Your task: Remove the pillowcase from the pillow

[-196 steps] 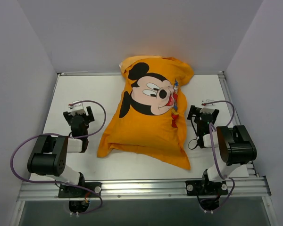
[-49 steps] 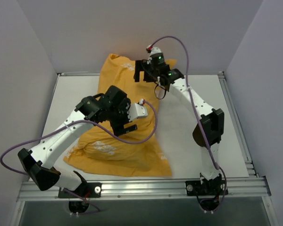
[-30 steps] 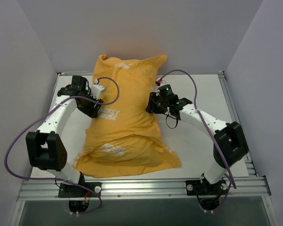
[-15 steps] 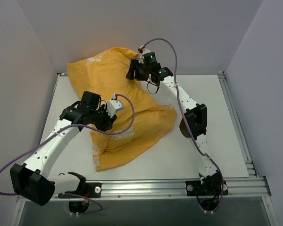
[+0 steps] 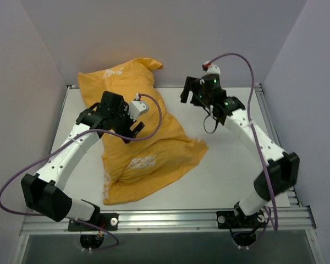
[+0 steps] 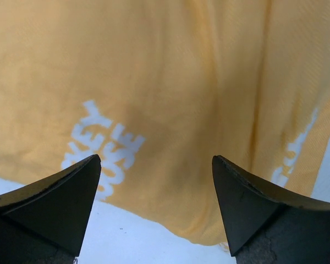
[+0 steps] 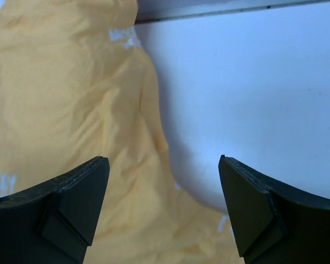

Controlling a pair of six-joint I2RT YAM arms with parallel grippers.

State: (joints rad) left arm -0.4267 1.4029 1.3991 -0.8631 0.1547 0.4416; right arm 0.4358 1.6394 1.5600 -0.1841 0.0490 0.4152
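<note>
At the left of the top view, your left gripper (image 6: 155, 165) hangs released with its jaws wide over the pillowcase (image 5: 148, 151). Only white lettering shows there, and you cannot make out the pillow under the orange cloth. Its long axis runs from the upper left, against the back wall, down to lower centre on the table (image 5: 231, 159). At upper right, your right gripper (image 7: 164, 162) is also released, above the cloth's edge.
</note>
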